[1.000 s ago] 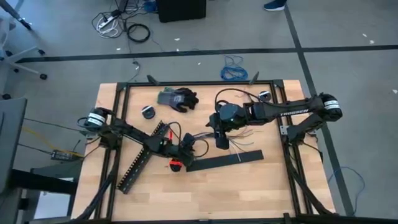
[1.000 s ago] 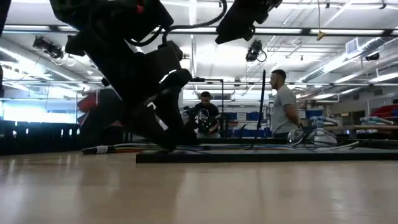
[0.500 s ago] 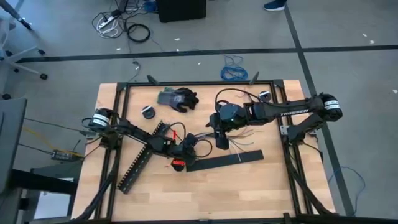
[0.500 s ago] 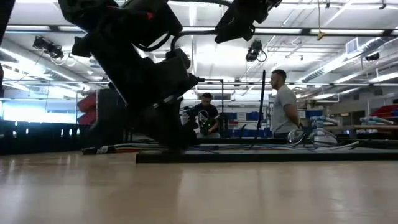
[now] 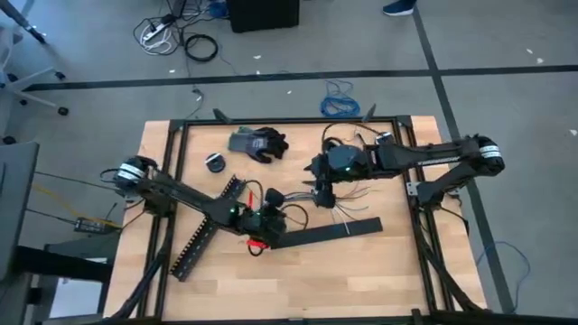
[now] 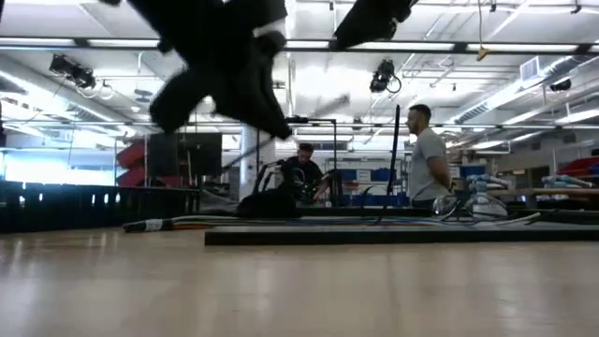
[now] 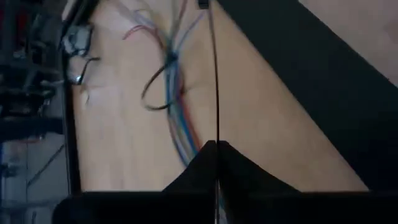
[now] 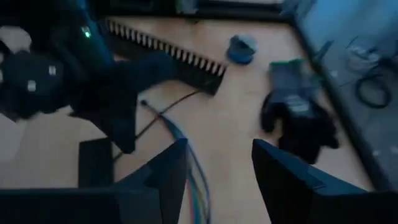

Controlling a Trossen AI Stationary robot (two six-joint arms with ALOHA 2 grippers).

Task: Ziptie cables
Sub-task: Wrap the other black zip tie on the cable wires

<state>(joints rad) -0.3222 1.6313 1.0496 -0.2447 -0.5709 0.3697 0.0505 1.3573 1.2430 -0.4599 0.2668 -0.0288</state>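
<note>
The cables (image 7: 180, 106) lie loose on the wooden table, a bundle of blue, red and pale wires whose ends fan apart (image 5: 348, 200). My left gripper (image 5: 271, 219) is near the table's middle, shut on a thin black ziptie (image 7: 216, 81), close to the wide flat black bar (image 5: 325, 233). My right gripper (image 5: 322, 196) hovers open over the cables (image 8: 186, 146), with a blue wire showing between its fingers. My left gripper pinches one end of the ziptie (image 7: 216, 134) between its two shut fingertips. The strip runs straight out ahead of the fingers, in line with them, and passes beside the cables along the black bar's edge. Whether its free end rests on anything, I cannot tell.
A black slotted comb-like duct (image 5: 203, 230) lies slanted at the left under my left arm. Dark gloves (image 5: 259, 143) and a small round roll (image 5: 215, 162) sit near the far edge. In the low view, two people stand in the room beyond the table.
My left gripper has risen from the table surface, still shut on the ziptie, and has drifted slightly toward the near edge. My right arm has shifted a little toward the far right, its gripper staying over the cables.
</note>
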